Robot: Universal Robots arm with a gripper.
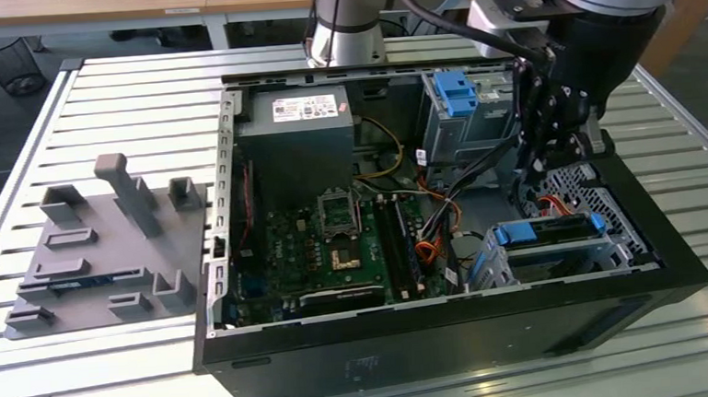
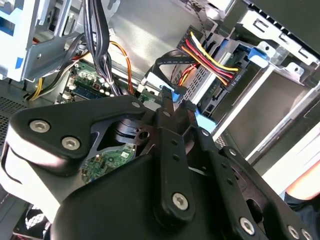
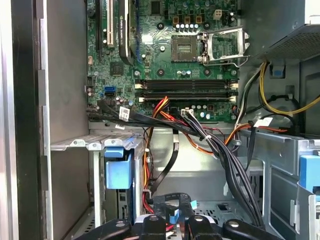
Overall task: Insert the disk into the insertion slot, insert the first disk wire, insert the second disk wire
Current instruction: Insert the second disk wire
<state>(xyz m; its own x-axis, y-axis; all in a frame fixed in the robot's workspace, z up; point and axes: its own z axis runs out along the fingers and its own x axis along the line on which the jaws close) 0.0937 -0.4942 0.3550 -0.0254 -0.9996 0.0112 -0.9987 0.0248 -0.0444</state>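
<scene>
The disk (image 1: 548, 231), in its blue carrier, lies inside the insertion slot (image 1: 579, 257), a low perforated metal cage at the case's front corner on the exterior view's right. A red, yellow and black wire bundle (image 2: 212, 62) runs into the disk's end (image 2: 212, 100). My gripper (image 1: 544, 170) hangs inside the case just behind the slot. In both wrist views its fingertips (image 2: 167, 107) are part open around the blue plug (image 2: 169, 93) of a flat black wire (image 3: 170, 165). The plug (image 3: 173, 216) is a short way from the disk's end. The blue carrier (image 3: 119, 167) sits in the slot (image 3: 95, 144).
The motherboard (image 1: 332, 241) covers the case floor, with black, orange and yellow cables (image 3: 220, 150) strung across it. A taller grey cage with a blue tab (image 1: 453, 91) stands behind my gripper. A grey fixture block (image 1: 105, 246) lies on the slatted table at the exterior view's left.
</scene>
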